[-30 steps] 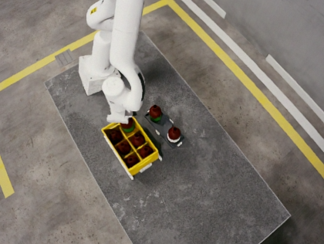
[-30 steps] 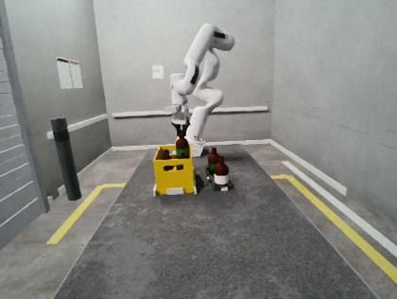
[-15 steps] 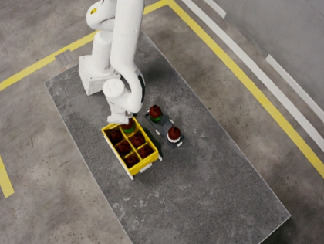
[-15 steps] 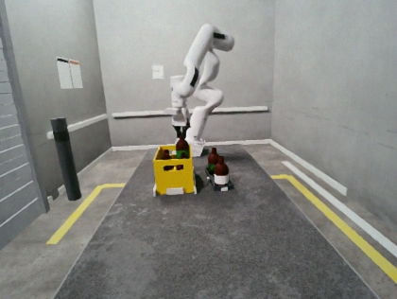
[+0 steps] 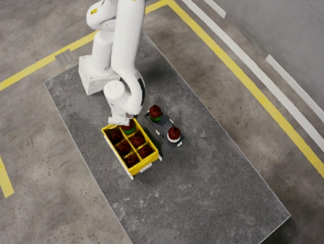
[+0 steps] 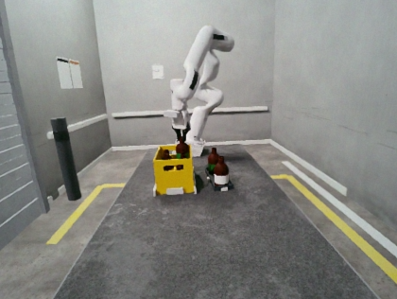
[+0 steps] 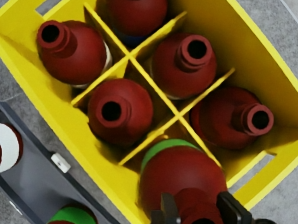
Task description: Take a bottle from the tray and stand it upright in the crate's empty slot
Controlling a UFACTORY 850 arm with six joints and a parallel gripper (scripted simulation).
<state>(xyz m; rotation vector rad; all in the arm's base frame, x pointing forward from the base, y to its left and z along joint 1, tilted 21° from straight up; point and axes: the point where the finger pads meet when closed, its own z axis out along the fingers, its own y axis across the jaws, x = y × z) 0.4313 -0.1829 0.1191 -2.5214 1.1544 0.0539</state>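
At twelve o'clock of the yellow crate (image 5: 144, 165) (image 6: 174, 182) (image 7: 250, 45) from above: one green-labelled bottle (image 5: 129, 127) (image 6: 181, 148) (image 7: 181, 172), partly within the last slot, neck clamped between the gripper's (image 6: 181, 134) (image 7: 198, 207) fingers, presumably to keep it upright while lowering.

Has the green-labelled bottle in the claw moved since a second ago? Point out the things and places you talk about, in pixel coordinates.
Yes, the bottle (image 5: 128, 127) (image 6: 181, 148) (image 7: 182, 172) is lower against the yellow crate's rim (image 5: 145, 167) (image 6: 174, 162) (image 7: 265, 45) in the exterior view.
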